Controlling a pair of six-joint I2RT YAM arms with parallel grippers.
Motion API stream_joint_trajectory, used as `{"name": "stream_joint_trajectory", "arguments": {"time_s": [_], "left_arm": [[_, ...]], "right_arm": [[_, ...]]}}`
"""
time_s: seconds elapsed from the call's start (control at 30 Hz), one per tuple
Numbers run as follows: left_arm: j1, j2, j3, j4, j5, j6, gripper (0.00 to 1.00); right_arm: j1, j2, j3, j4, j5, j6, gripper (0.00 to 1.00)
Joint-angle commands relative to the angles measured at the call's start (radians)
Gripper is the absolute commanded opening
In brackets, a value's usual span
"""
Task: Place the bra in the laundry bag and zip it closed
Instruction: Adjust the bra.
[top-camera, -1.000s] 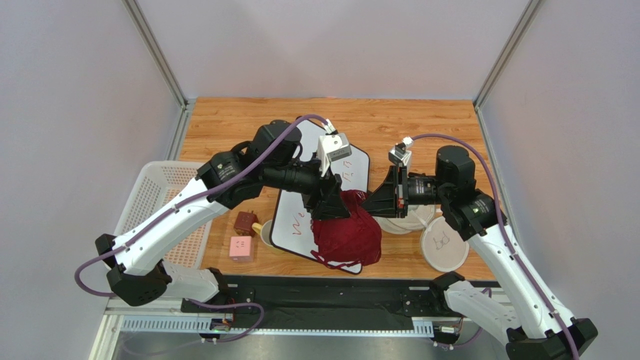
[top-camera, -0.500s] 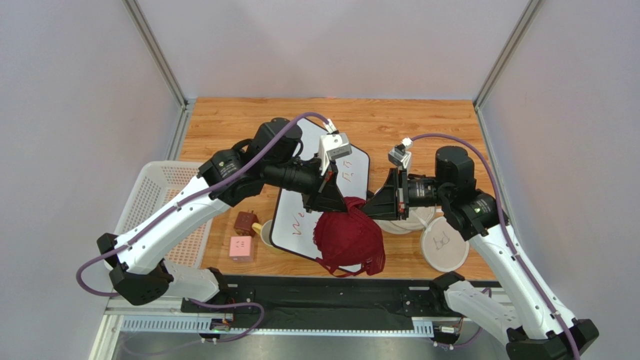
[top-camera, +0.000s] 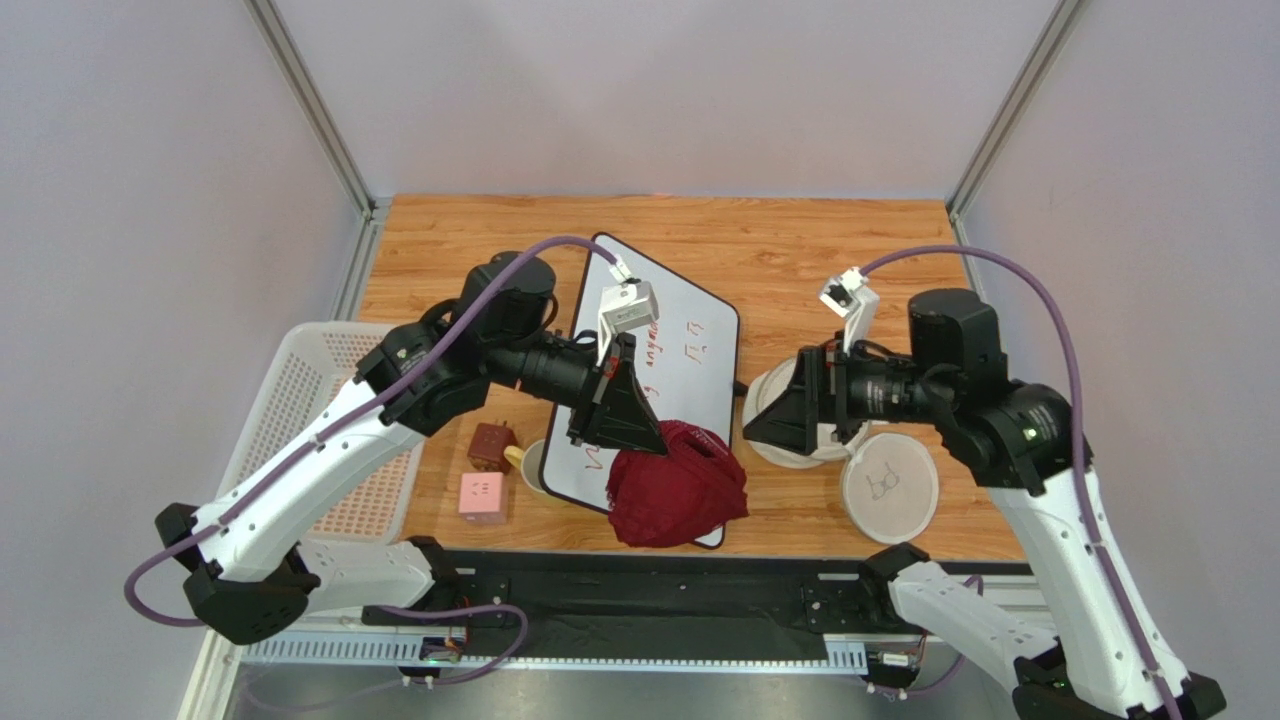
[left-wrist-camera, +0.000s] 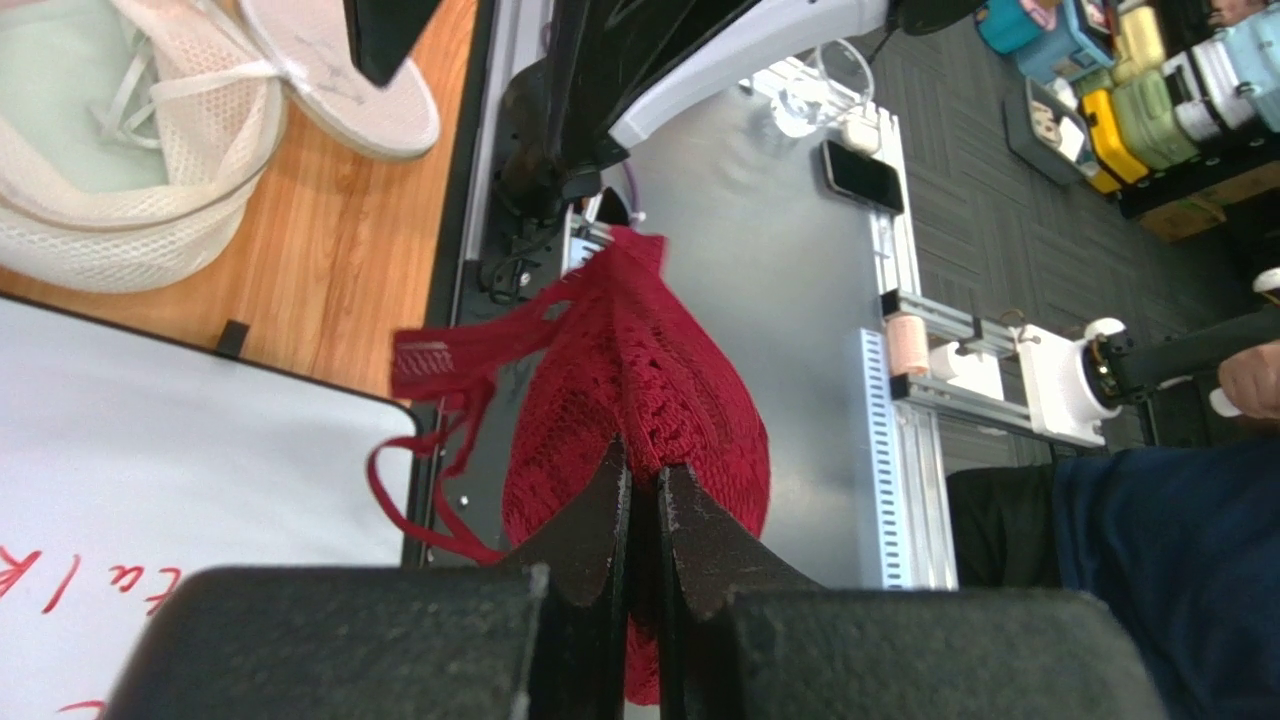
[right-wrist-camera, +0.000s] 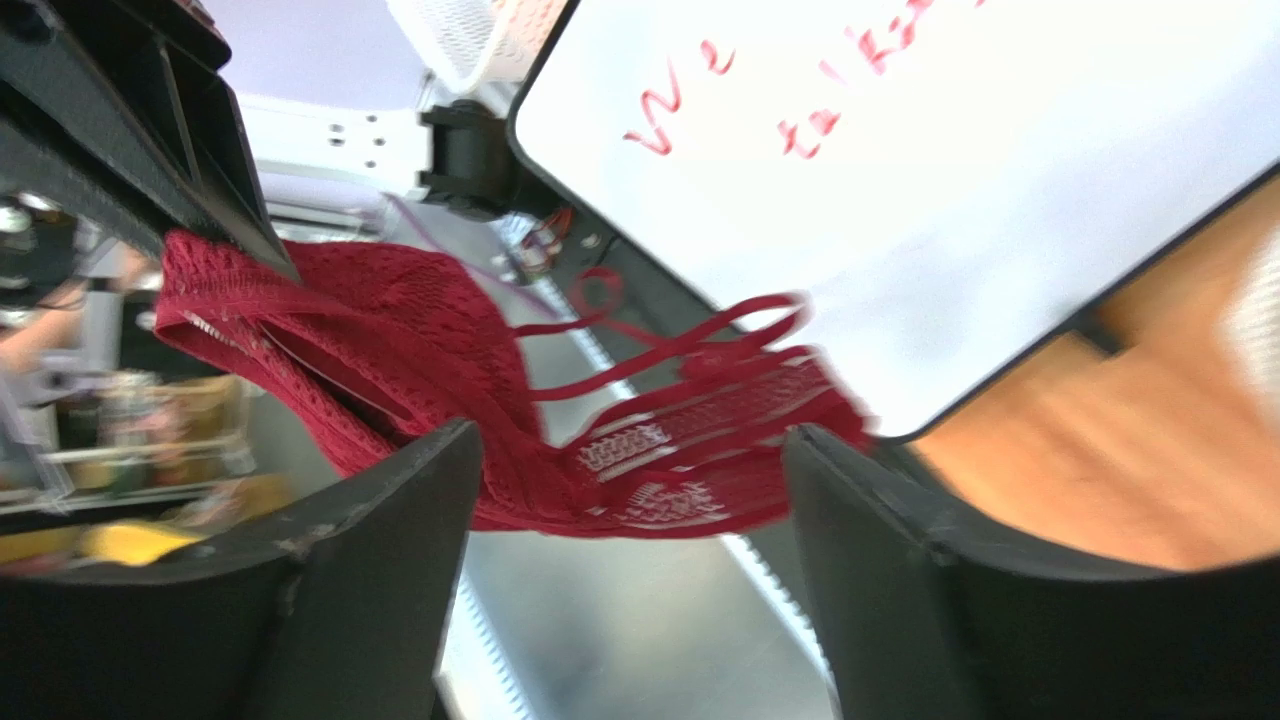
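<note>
Left jaws: pinching the bra (left-wrist-camera: 631, 390) at the desk (top-camera: 812, 255) near edge.
Right jaws: spread wide, empty, by the laundry bag (left-wrist-camera: 105, 195).

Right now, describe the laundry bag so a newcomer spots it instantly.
On the wooden table, look right of the whiteboard, under the open right claw. The laundry bag is the round white mesh tub with soft walls, unlike the flat icon-marked lid beside it.
</note>
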Motion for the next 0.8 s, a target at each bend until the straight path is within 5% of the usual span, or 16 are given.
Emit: {"name": "stream_joint_trajectory", "arguments": {"time_s": [0.0,0.13,0.23,0.77], "left_arm": [[0.002,-0.043,0.001,0.061,0.088,-0.033,0.00],[0.002,-0.058,-0.042,0.158,0.172,-0.105,0.00],[0.002,-0.054,-0.040,0.178,0.180,-0.120,0.00],[0.004,0.023,-0.010,0.172,0.180,-0.157,0.00]], "right_arm": [[-0.001,-0.088,0.058,0.019,-0.044,-0.173,0.93],[0.005,-0.173,-0.109,0.336,-0.403,-0.056,1.00],[0.038,-0.170,-0.158,0.490,-0.461,0.046,1.00],[0.520,-0.010,-0.124,0.484,-0.259,0.035,1.00]]}}
